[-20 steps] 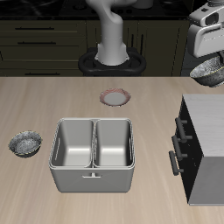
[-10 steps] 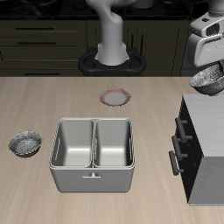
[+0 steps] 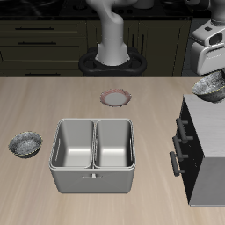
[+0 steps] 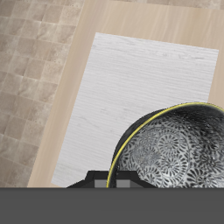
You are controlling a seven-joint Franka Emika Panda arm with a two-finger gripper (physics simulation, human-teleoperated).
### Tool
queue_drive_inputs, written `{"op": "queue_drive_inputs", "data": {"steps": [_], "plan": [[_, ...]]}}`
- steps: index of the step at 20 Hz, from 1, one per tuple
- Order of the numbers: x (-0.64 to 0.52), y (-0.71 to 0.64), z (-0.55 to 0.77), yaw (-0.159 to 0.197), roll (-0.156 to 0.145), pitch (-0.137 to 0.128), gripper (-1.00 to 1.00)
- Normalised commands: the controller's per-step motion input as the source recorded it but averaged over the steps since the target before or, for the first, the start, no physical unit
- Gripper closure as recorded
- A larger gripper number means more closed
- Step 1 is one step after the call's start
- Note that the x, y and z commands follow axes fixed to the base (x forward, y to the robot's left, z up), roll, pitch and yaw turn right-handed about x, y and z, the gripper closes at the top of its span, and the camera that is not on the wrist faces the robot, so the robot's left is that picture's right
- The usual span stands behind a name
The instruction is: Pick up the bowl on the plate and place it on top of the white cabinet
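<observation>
You are looking at flat, even simulator light with no glare. The table (image 3: 53,105) reads bright and pale, while the cupboards behind it stay dim. Soft shadows sit inside the steel basin (image 3: 94,155) and under the second bowl (image 3: 26,144) beside it. Both views are coarse and low in detail but not blurred. In the wrist view, the bowl (image 4: 179,153) shows a crisp speckled inside above the cabinet top (image 4: 131,96).

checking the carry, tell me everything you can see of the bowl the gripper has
The bowl is small, round and grey, metallic-looking, with a shiny speckled inside and a thin yellowish rim line in the wrist view. The gripper holds it by its rim, slightly tilted, above the back part of the white cabinet top, apparently not resting on it.
</observation>
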Motion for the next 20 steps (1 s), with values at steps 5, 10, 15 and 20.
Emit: {"op": "queue_drive_inputs", "data": {"steps": [5,10,15,20], "plan": [[0.06,-0.02,-0.27,0.026,-0.005,0.037,1.0],[0.04,-0.02,-0.18,0.017,0.001,0.024,1.0],[0.02,-0.05,-0.02,0.005,0.001,0.0,1.0],[-0.05,0.0,0.04,0.023,-0.004,-0.019,-1.0]]}}
